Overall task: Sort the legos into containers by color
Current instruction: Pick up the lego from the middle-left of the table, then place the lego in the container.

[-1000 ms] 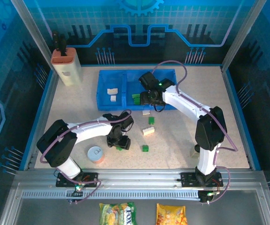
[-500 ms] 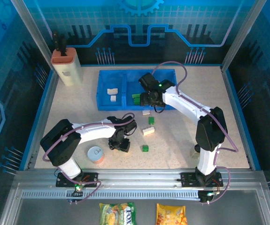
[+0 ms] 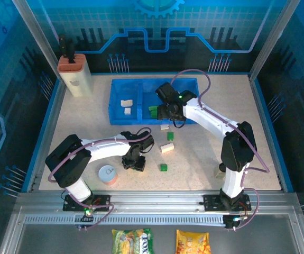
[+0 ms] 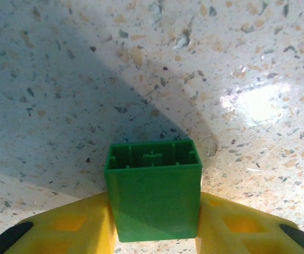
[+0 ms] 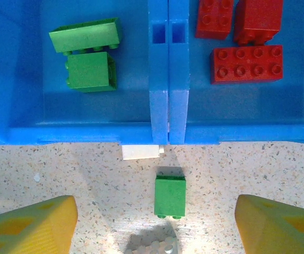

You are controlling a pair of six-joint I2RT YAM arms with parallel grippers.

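Note:
A green lego (image 4: 153,180) stands on the speckled table between the yellow fingers of my left gripper (image 4: 153,210), and both fingers press its sides. From above, that left gripper (image 3: 133,163) points down at the table's near left. My right gripper (image 3: 166,112) hovers open over the near wall of the blue tray (image 3: 118,83) with nothing between its fingers (image 5: 35,225). Green legos (image 5: 88,53) lie in one compartment, red legos (image 5: 244,63) in the one beside it, cream legos (image 3: 125,106) in the left one. A loose green lego (image 5: 169,196) and a white lego (image 5: 139,152) lie below.
More loose legos sit mid-table: a cream one (image 3: 167,148) and a green one (image 3: 164,167). A round white-topped can (image 3: 108,173) stands close to my left arm. The beige holder with orange top (image 3: 75,74) is at the far left corner.
My left gripper dropped slightly toward the near edge and its fingers closed in on the green lego. The right arm has stayed where it was.

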